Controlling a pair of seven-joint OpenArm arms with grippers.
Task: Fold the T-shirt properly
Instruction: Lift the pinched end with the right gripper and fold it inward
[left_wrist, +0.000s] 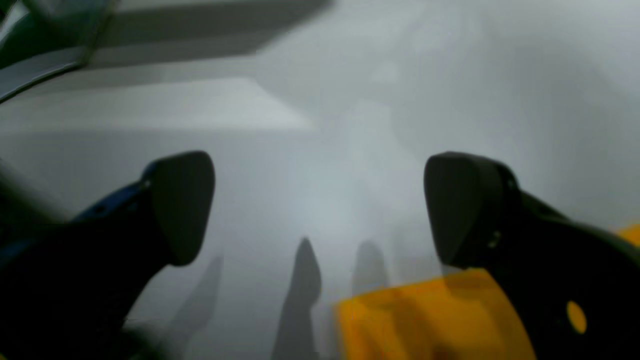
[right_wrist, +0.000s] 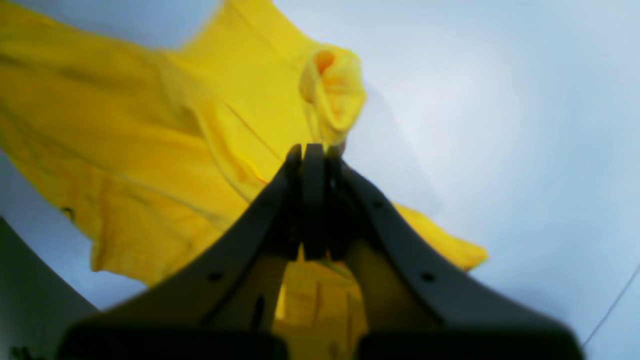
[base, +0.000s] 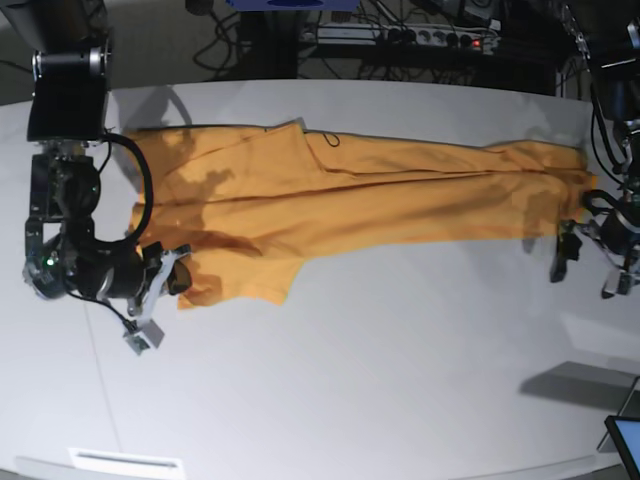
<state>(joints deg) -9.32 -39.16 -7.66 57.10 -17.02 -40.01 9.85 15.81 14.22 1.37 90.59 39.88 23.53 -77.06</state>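
The orange-yellow T-shirt (base: 360, 195) lies stretched lengthwise across the far half of the white table (base: 350, 380), partly folded along its length. My right gripper (base: 178, 276), at the left in the base view, is shut on a bunched bit of the T-shirt's near left corner. In the right wrist view the jaws (right_wrist: 312, 155) are pinched together on the T-shirt (right_wrist: 150, 150). My left gripper (base: 588, 268) is open and empty just off the shirt's right end. In the left wrist view the gripper (left_wrist: 320, 210) stands wide apart above the table, with the T-shirt's edge (left_wrist: 425, 315) below right.
Cables and a power strip (base: 400, 38) lie beyond the table's far edge. A dark screen corner (base: 625, 440) shows at the near right. A white label strip (base: 125, 462) sits at the near left edge. Bare tabletop stretches along the near half.
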